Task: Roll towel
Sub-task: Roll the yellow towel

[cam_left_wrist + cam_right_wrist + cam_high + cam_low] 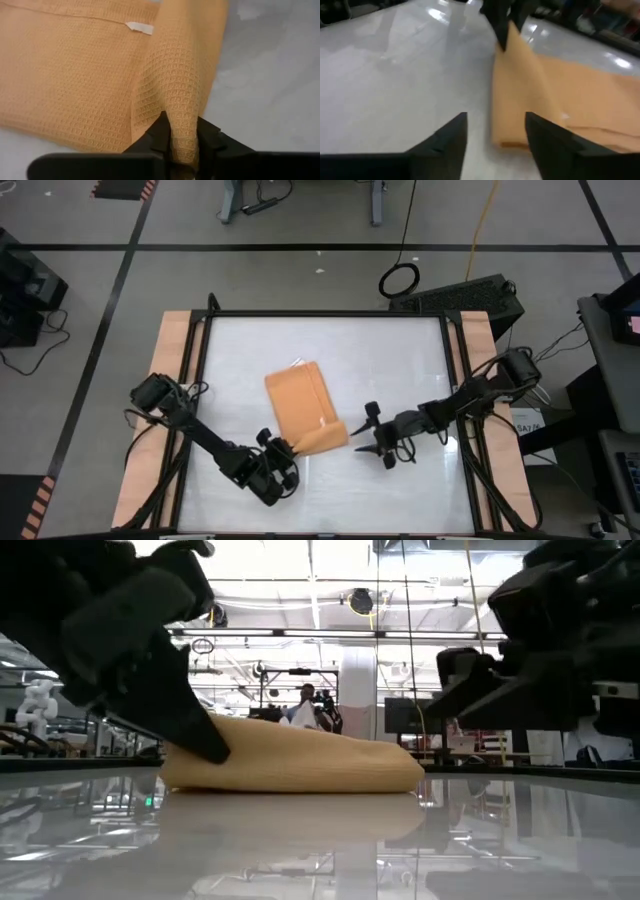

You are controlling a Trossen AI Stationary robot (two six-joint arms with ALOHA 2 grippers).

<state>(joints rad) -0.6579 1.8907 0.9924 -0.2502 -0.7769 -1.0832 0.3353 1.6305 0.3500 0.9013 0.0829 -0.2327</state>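
Observation:
The orange-tan towel [298, 402] lies flat on the white table, its near end turned up and over into a fold [322, 438]. Its small white tag [139, 27] shows in the left wrist view. My left gripper [284, 448] is at the towel's near corner, shut on that fold. My right gripper [372, 432] is open and empty just to the right of the fold, its fingers [451, 141] pointing at the towel's edge [507, 135] without touching it. The low view shows the towel [290, 755] as a low mound between both grippers. My left gripper pinches a raised ridge of the towel's near end [181, 131] between its two fingers [159, 134]. The cloth is doubled over there, so more than one layer. The fingers come slanting from the table's near left. The held end is lifted and slack; the rest lies on the table.
Wooden side rails [168, 380] and a black frame [325, 313] border the white tabletop. Bare table [390, 360] lies to the towel's far side and right. In the low view a person [305, 705] shows far off in the room behind.

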